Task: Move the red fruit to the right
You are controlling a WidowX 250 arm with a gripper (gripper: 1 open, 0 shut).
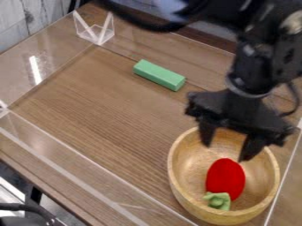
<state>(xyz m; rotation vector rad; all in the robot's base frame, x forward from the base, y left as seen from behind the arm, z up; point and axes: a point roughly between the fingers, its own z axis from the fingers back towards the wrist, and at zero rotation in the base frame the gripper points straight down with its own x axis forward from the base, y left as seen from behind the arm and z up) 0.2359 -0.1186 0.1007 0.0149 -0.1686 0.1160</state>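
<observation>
My gripper [237, 146] points down and its two black fingers [214, 135] stand apart, open, with nothing between them. Just under it and a little toward the camera, the red fruit [225, 179] lies inside the wooden bowl [184, 176], free of my fingers, its pale green cap [217, 201] turned to the bowl's near wall. The bowl holds only this fruit. Far to the left and behind my gripper, a flat green block [158, 74] lies on the wooden table [94, 106]. My arm above is blurred and cut off by the top edge. The bowl's right rim is not cut by the picture edge. I see no writing.
</observation>
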